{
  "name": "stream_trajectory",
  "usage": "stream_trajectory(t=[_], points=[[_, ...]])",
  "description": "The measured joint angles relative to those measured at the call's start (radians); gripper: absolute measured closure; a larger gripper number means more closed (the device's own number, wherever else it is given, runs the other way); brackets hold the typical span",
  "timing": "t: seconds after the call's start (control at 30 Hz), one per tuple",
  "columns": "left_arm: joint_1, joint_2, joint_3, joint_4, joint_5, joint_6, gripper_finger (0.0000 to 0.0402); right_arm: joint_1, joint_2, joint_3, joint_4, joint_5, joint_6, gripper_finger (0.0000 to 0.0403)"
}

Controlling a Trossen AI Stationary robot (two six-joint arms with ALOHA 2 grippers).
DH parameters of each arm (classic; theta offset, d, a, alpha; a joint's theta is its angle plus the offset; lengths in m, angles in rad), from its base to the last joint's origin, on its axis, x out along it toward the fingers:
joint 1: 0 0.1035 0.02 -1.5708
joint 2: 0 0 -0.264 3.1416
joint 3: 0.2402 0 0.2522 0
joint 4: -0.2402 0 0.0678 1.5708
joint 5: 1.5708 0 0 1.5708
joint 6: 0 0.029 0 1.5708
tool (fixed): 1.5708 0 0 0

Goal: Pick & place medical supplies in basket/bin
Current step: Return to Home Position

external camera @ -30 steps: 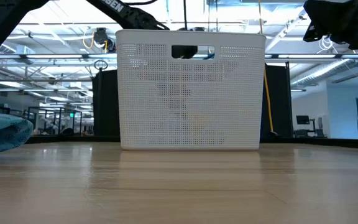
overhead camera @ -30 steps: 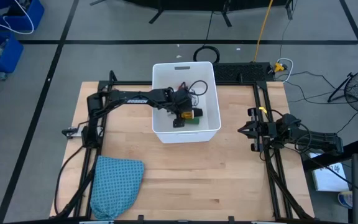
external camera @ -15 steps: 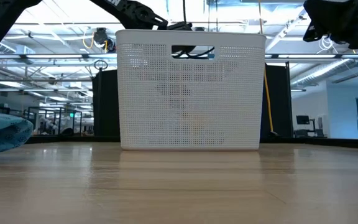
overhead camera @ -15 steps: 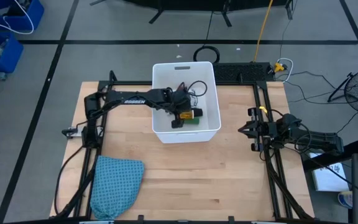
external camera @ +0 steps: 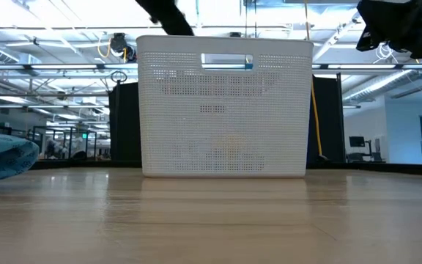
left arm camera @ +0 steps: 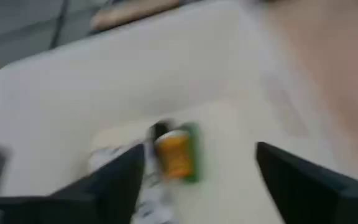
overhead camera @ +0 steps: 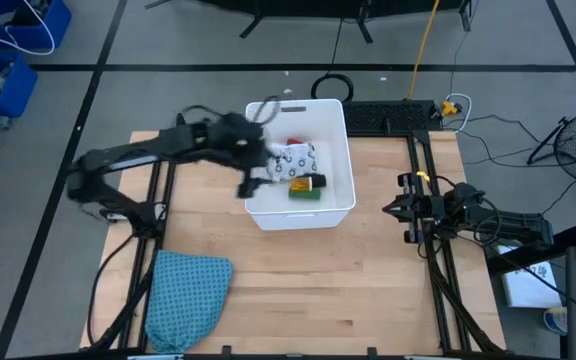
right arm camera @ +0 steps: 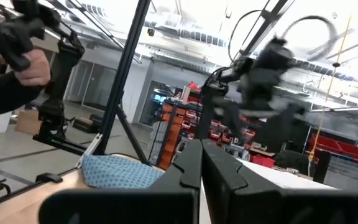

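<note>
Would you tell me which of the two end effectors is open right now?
The left end effector, at the white bin's edge: its fingers stand wide apart, while the right end effector's are pressed together.

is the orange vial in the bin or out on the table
In. The high view shows the orange vial lying inside the bin, beside the green block.

The high view looks straight down on the whole table (overhead camera: 368,300), with the white bin (overhead camera: 303,217) at upper centre. The low view sits at table height, level, facing one short wall of the bin. The left wrist view is close above the bin, looking in. The right wrist view looks level across the table toward the blue cloth (right arm camera: 120,173), which lies lower left in the high view.
</note>
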Motion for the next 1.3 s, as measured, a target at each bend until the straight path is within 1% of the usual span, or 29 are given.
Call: stream_trajectory(t=[0.07,0.1,0.2,0.23,0.27,0.33,0.4,0.47,0.57,0.63,0.73,0.77,0.9,1.0,1.17,1.3], points=[[0.002,-0.106,-0.095,0.062,0.113,0.005,0.0153,0.000,0.000,0.000,0.000,0.002,0.002,0.0403],[0.004,-0.167,-0.158,0.099,0.144,0.001,0.0192,0.000,0.000,0.000,-0.001,0.002,0.003,0.0403],[0.007,-0.345,-0.388,0.259,0.177,-0.057,0.0321,0.000,0.000,0.000,-0.012,0.005,0.002,0.0403],[0.006,-0.401,-0.472,0.333,0.207,-0.069,0.0358,0.000,0.000,0.000,-0.017,0.024,0.001,0.0403],[0.004,-0.454,-0.553,0.407,0.256,-0.072,0.0379,0.000,0.000,0.000,-0.024,0.052,0.001,0.0403],[-0.001,-0.560,-0.714,0.556,0.350,-0.062,0.0385,0.000,0.000,0.000,-0.052,0.120,0.002,0.0403],[-0.006,-0.658,-0.857,0.717,0.353,-0.080,0.0388,0.000,0.001,0.000,-0.077,0.175,0.019,0.0403],[-0.009,-0.742,-0.982,0.845,0.308,-0.138,0.0397,0.000,0.001,0.000,-0.090,0.210,0.049,0.0403],[-0.010,-0.873,-1.137,0.960,0.264,-0.180,0.0398,0.000,0.000,0.000,-0.090,0.233,0.099,0.0403],[-0.011,-0.948,-1.223,1.007,0.224,-0.184,0.0399,0.002,0.000,0.000,-0.094,0.231,0.127,0.0403],[-0.006,-1.034,-1.333,1.021,0.118,-0.187,0.0400,0.004,0.001,-0.018,-0.103,0.233,0.159,0.0403],[-0.006,-1.055,-1.362,1.031,0.106,-0.198,0.0400,0.004,0.001,-0.019,-0.099,0.237,0.169,0.0403],[-0.007,-1.121,-1.450,1.099,0.103,-0.238,0.0400,0.004,0.007,-0.019,-0.109,0.265,0.193,0.0403],[-0.007,-1.133,-1.451,1.040,0.050,-0.252,0.0400,0.005,0.006,-0.019,-0.094,0.264,0.193,0.0403],[-0.006,-1.135,-1.450,1.041,0.033,-0.280,0.0401,0.005,0.015,-0.019,-0.139,0.267,0.237,0.0403],[-0.005,-1.126,-1.450,0.987,-0.044,-0.313,0.0400,0.004,0.038,-0.019,-0.149,0.313,0.291,0.0403]])
